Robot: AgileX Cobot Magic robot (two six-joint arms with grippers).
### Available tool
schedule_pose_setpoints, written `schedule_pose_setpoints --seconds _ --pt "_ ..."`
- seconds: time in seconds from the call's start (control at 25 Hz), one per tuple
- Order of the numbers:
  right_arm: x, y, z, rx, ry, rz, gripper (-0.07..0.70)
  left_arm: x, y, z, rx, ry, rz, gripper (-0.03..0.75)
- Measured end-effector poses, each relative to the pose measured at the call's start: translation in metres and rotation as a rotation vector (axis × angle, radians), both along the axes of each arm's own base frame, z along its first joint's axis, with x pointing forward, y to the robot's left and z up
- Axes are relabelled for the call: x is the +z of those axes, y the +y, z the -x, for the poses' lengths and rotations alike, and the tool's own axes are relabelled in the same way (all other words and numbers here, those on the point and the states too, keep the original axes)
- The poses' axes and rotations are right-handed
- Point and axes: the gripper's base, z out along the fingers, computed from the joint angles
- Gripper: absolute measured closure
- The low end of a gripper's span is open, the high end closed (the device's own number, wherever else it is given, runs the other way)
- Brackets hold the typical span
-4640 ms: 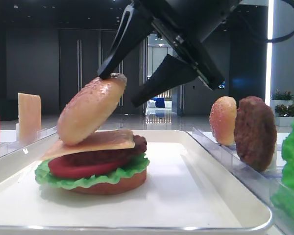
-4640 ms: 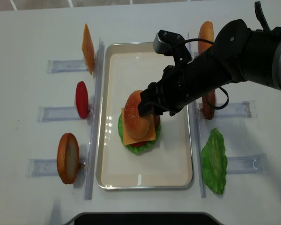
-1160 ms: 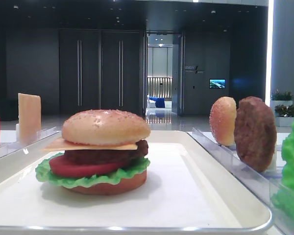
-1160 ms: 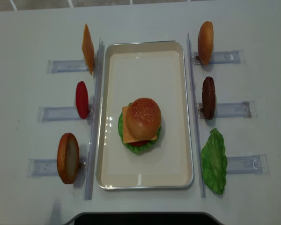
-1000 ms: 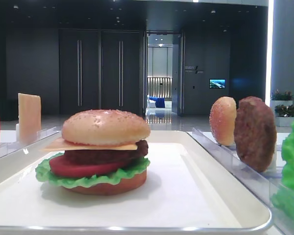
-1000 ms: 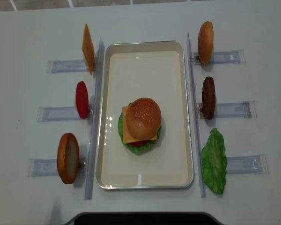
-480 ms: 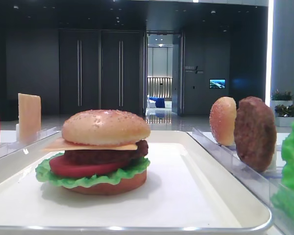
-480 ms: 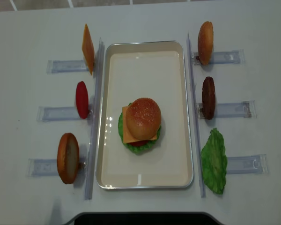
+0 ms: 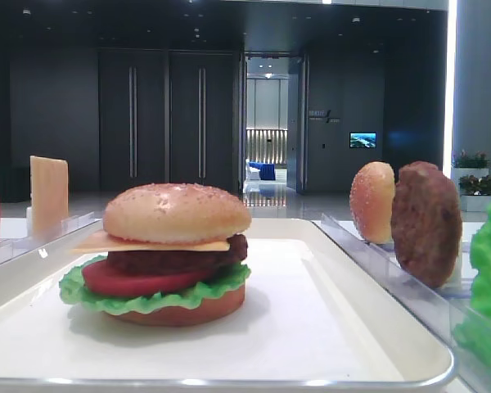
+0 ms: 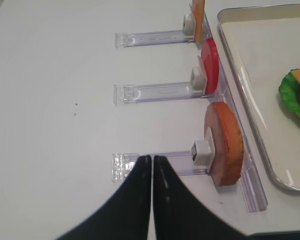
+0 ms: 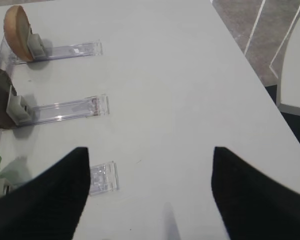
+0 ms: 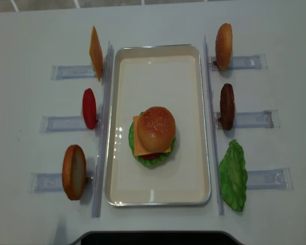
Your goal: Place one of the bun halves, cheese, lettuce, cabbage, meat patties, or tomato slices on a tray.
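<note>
From the overhead view I see clear acrylic holders (image 12: 71, 71) lined up on the white table (image 12: 35, 30) on both sides of the tray (image 12: 158, 196). On the left side stand a cheese slice (image 12: 95, 53), a tomato slice (image 12: 89, 108) and a bun half (image 12: 74, 172), each upright on edge against its stand. On the right side stand another bun half (image 12: 224, 39) and a meat patty (image 12: 227, 106), with a lettuce leaf (image 12: 233, 175) at the near end. Nothing stands over the tray in either exterior view.

The tray holds one stacked burger, slightly toward its near half. The sesame top bun (image 12: 155, 128) sits level on the cheese (image 9: 151, 242), over the patty (image 9: 176, 260), tomato (image 9: 139, 282), lettuce (image 9: 147, 300) and bottom bun (image 9: 184, 314).

My left gripper (image 10: 152, 172) hangs with its fingers pressed together, holding nothing, just beside the near left bun half's stand. My right gripper (image 11: 150, 190) has its fingers spread wide and empty, over bare table, out past the right-hand stands.
</note>
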Motion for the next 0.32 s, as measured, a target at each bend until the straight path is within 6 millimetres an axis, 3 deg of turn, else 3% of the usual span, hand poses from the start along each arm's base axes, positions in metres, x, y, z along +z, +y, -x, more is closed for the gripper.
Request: schedule_pose_setpoints --seconds 0.32 --pt "0.0 0.0 0.0 0.0 0.0 0.0 0.145 0.0 0.0 0.0 0.0 0.0 0.0 0.715"
